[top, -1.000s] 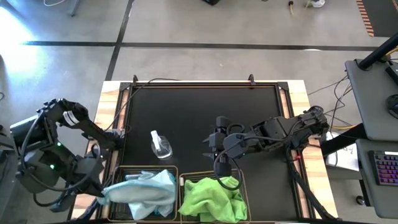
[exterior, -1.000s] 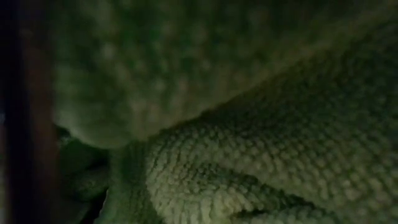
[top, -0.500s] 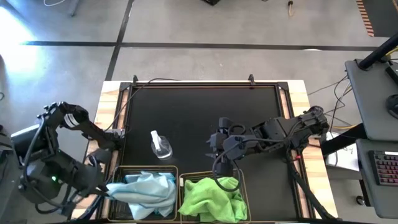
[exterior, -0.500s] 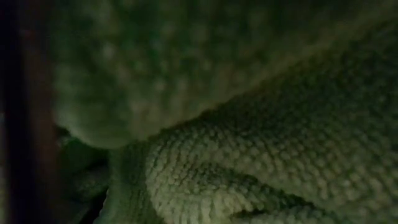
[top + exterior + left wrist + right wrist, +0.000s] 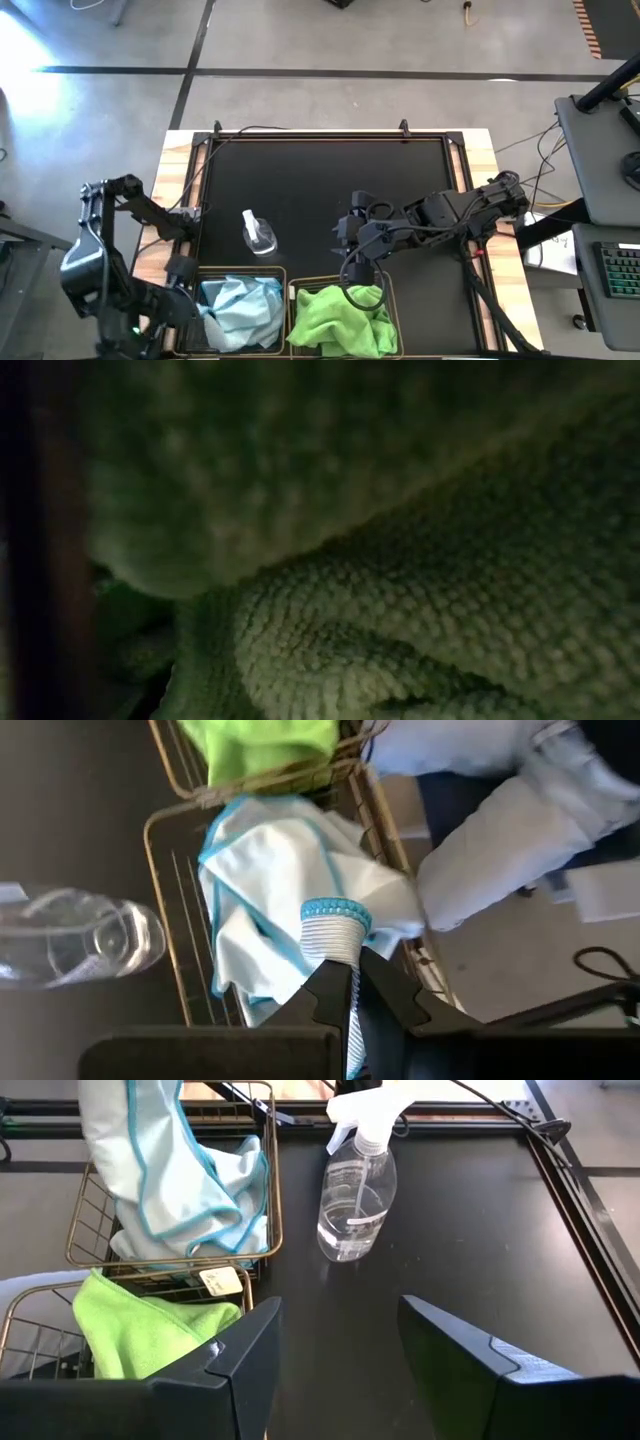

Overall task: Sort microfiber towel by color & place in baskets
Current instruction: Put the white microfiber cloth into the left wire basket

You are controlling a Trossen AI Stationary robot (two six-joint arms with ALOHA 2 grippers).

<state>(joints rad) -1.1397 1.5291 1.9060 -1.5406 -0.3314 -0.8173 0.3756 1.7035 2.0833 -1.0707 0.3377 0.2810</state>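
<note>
Light blue towels (image 5: 242, 310) lie heaped in the left wire basket (image 5: 283, 300), and lime green towels (image 5: 340, 318) fill the right basket (image 5: 392, 300). A green towel (image 5: 400, 610) covers the whole low view. My left gripper (image 5: 195, 305) is at the left basket's left rim, shut on a blue towel (image 5: 290, 870). My right gripper (image 5: 335, 1350) hovers open over the mat just beyond the right basket's far rim (image 5: 140, 1285) and touches nothing. My left gripper pinches a light blue towel between its two fingers at a teal-trimmed, ribbed bit of hem (image 5: 335, 930). It comes from the table's left side. The rest of that towel lies slack in the left basket (image 5: 165, 900).
A small clear spray bottle (image 5: 258, 232) stands on the black mat (image 5: 320, 180) just beyond the left basket, also in the right wrist view (image 5: 355, 1195). Both baskets sit at the table's near edge. A pale clothed shape (image 5: 510, 810) shows beyond the baskets in the left wrist view.
My left arm has swung up and toward the near edge, and its gripper has moved right toward the left basket. The blue towel part that hung over the basket's left rim is still held up by my left gripper. The right gripper has barely moved.
</note>
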